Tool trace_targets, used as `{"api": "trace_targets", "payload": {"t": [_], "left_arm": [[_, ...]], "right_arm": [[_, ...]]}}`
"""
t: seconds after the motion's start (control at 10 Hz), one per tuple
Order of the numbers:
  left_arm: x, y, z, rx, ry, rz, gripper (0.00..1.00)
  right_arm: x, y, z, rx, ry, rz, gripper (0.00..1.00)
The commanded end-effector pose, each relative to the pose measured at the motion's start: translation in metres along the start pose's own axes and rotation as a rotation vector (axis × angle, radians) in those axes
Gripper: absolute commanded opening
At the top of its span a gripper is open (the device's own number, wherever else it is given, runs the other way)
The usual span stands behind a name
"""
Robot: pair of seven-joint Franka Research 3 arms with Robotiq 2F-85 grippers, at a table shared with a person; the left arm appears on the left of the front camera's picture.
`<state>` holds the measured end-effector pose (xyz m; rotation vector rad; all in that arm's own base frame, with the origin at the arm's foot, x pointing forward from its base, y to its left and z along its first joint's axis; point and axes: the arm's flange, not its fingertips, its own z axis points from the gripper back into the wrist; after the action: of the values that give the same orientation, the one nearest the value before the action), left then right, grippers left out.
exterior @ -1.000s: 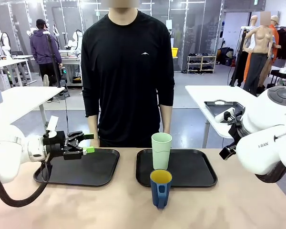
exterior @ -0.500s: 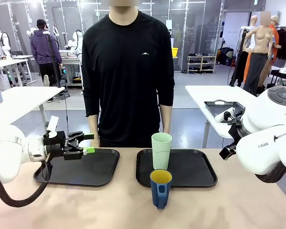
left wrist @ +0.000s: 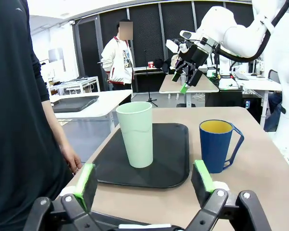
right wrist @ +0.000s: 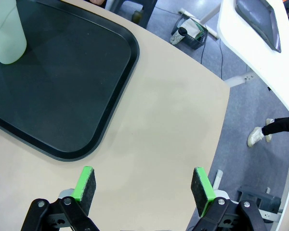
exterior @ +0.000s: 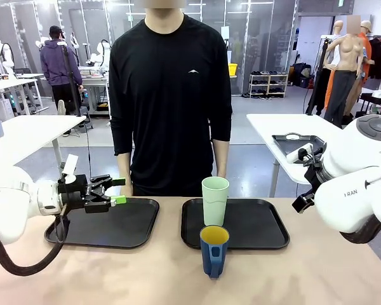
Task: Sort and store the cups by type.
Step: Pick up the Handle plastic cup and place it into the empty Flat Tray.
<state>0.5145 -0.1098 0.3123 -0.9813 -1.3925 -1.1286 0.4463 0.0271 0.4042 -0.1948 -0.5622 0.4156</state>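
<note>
We count two cups — one pale green tumbler (exterior: 215,200) standing on the right tray (exterior: 260,222), one blue mug (exterior: 214,249) on the table (exterior: 305,273) just beside that tray's near edge — and two black trays. Left jaws and right jaws stand spread, empty. The right arm (exterior: 359,190) reads "FRAN".

My left gripper (exterior: 119,190) hangs over the left tray (exterior: 124,229). Ahead of its fingers, toward my right, the tumbler (exterior: 215,201) stands upright on the right tray (exterior: 260,225), at that tray's left side. The mug (exterior: 214,250) stands on the table (exterior: 305,273), just beside the tray's near edge, before the tumbler. My right gripper (right wrist: 144,185) hangs over bare table, beside the right tray's outer edge.
</note>
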Motion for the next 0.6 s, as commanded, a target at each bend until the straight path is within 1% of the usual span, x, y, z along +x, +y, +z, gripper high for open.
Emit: {"api": "trace_targets", "payload": {"t": [0.0,0.5], "left_arm": [[-0.0006,0.0009,-0.003,0.014,0.01,-0.002,1.0],[-0.0006,0.0009,-0.003,0.014,0.01,-0.002,1.0]], "right_arm": [[-0.0019,0.0009,-0.0008,0.001,0.002,0.0,1.0],[-0.0019,0.0009,-0.0008,0.001,0.002,0.0,1.0]]}}
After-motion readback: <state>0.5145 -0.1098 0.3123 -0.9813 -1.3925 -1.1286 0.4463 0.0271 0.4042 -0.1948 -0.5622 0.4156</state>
